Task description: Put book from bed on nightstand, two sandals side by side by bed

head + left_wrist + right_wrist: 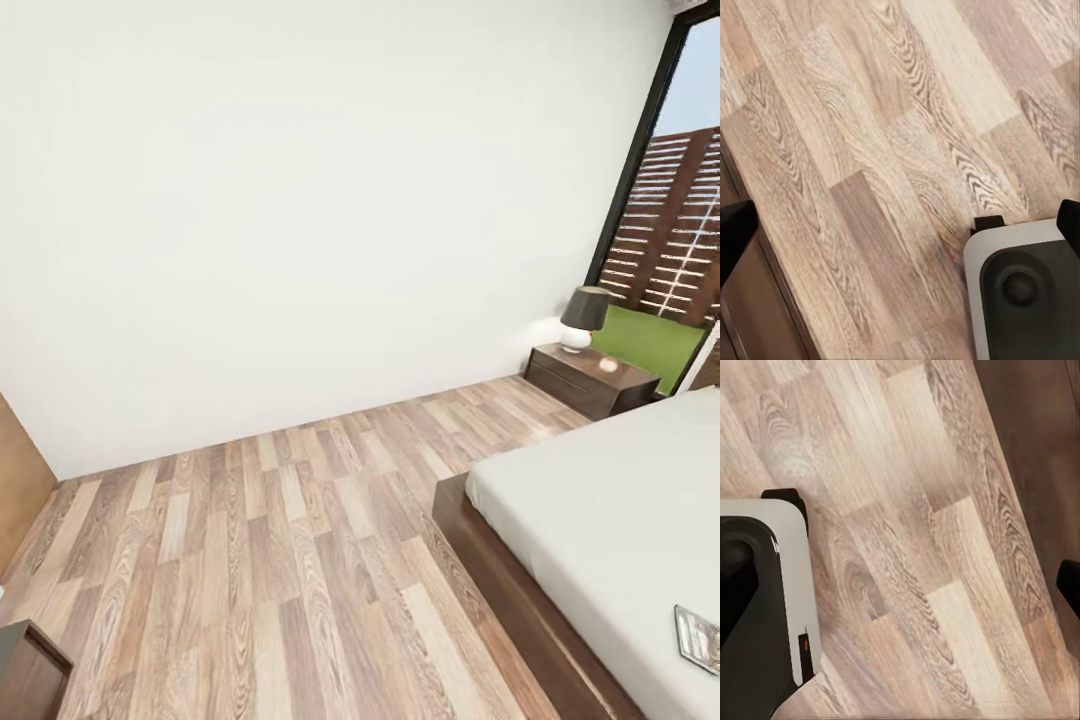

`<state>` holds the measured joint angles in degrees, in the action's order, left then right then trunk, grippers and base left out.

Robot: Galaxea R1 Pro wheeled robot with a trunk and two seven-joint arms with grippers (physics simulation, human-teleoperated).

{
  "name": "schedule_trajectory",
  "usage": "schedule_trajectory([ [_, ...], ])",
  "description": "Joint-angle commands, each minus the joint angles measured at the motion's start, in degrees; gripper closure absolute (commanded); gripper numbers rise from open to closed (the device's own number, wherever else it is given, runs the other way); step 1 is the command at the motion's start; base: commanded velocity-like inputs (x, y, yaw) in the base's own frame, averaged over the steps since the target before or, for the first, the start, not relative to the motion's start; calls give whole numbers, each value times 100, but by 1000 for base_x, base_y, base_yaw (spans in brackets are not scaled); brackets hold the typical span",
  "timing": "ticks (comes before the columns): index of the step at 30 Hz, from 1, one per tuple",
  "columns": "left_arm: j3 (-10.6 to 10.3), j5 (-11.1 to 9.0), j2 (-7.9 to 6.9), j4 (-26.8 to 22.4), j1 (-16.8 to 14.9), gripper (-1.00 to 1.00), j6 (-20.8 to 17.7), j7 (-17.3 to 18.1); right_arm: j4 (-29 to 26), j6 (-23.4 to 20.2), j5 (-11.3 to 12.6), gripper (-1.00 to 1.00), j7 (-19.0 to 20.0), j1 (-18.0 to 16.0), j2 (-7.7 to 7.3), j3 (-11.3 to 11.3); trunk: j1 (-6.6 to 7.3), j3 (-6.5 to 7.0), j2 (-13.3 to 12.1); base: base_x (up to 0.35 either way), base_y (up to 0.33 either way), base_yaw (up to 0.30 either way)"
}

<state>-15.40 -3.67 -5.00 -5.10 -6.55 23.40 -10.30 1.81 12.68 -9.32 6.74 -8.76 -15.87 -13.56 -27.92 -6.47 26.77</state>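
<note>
Nothing is being done yet: the book [698, 640] is lying on the bed [610, 520], nightstand [590, 378] well apart. 2 sandals aren't being seen. Both grippers are open and empty.

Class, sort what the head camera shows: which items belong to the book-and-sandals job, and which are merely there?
Belonging to the job:
- thin book lying on the mattress edge
- pale-grey bed with dark wooden frame
- dark-brown wooden nightstand

Merely there:
- white lamp with dark shade
- small pale object beside it
- brown slatted fence outside
</note>
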Motion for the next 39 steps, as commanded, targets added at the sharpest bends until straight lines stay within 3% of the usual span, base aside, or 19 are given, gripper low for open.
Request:
schedule_trajectory([
  [1,-50,-38,-1,0,-3,-100,15,-25,20,33,-52,-100,12,-9,-4,-50,-3,-11,11,0,0,-270],
  [39,-53,-38,-5,0,-4,-100,15,-25,21,33,-52,-100,12,-9,3,-42,-3,-11,11,4,2,-271],
])
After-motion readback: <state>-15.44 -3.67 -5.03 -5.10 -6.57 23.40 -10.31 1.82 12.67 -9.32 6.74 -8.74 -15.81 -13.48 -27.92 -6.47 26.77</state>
